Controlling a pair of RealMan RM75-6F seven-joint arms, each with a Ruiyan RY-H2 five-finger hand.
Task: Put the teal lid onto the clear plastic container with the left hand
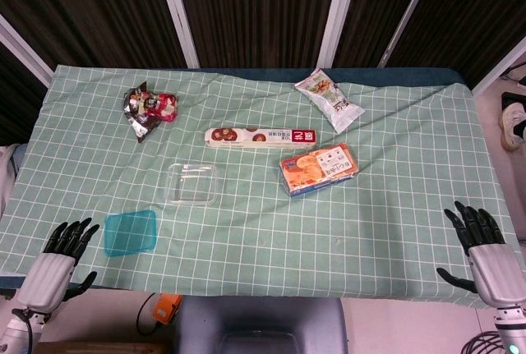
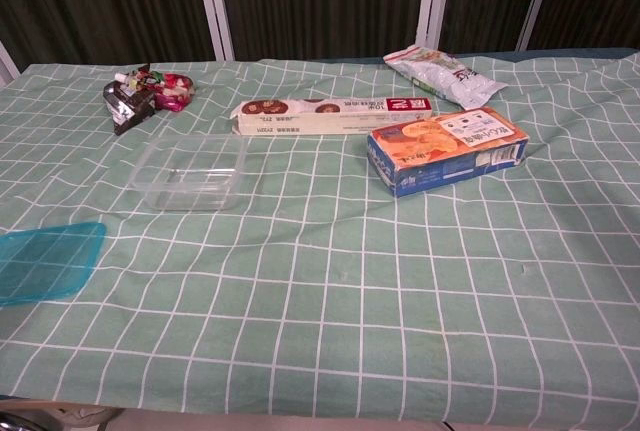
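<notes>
The teal lid [image 1: 130, 232] lies flat on the green checked cloth near the front left; the chest view shows the teal lid [image 2: 45, 261] at its left edge. The clear plastic container [image 1: 192, 183] stands uncovered behind and to the right of it, also seen as the clear plastic container [image 2: 191, 172]. My left hand [image 1: 59, 262] hovers at the front left corner, just left of the lid, fingers spread and holding nothing. My right hand [image 1: 485, 249] is at the front right edge, fingers apart, holding nothing. Neither hand shows in the chest view.
A long cookie box [image 1: 261, 136] lies behind the container. An orange and blue biscuit box [image 1: 318, 169] sits right of centre. A white snack bag [image 1: 329, 99] is at the back right, a dark snack packet [image 1: 149, 108] at the back left.
</notes>
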